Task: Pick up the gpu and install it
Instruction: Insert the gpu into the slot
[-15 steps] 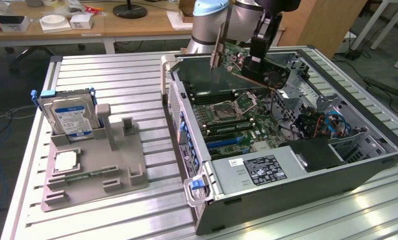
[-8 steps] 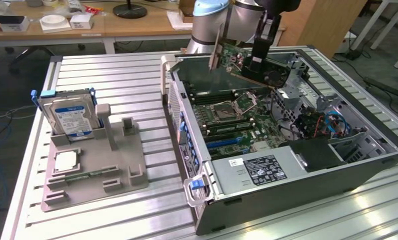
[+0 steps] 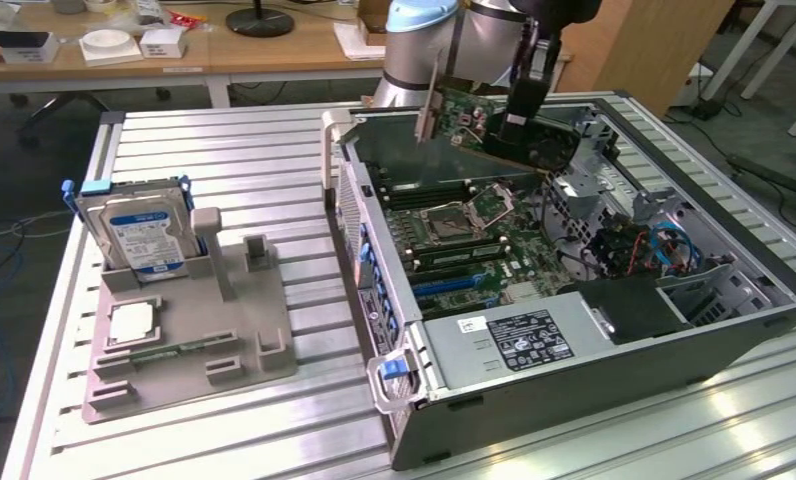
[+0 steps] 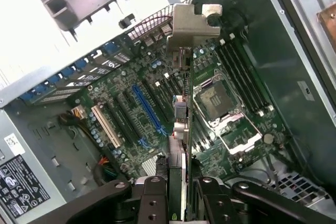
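One end effector clamped on slim dark gpu card with silver bracket, tilted above green motherboard, far end of open grey computer case.

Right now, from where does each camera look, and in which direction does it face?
Exterior view: above the table, looking down into the open computer case; the arm and its fingers, clamped on the gpu, show.
Wrist view: on the wrist, looking along the gpu down at the motherboard; the fingers show.
Both share: gpu, fingers, motherboard.
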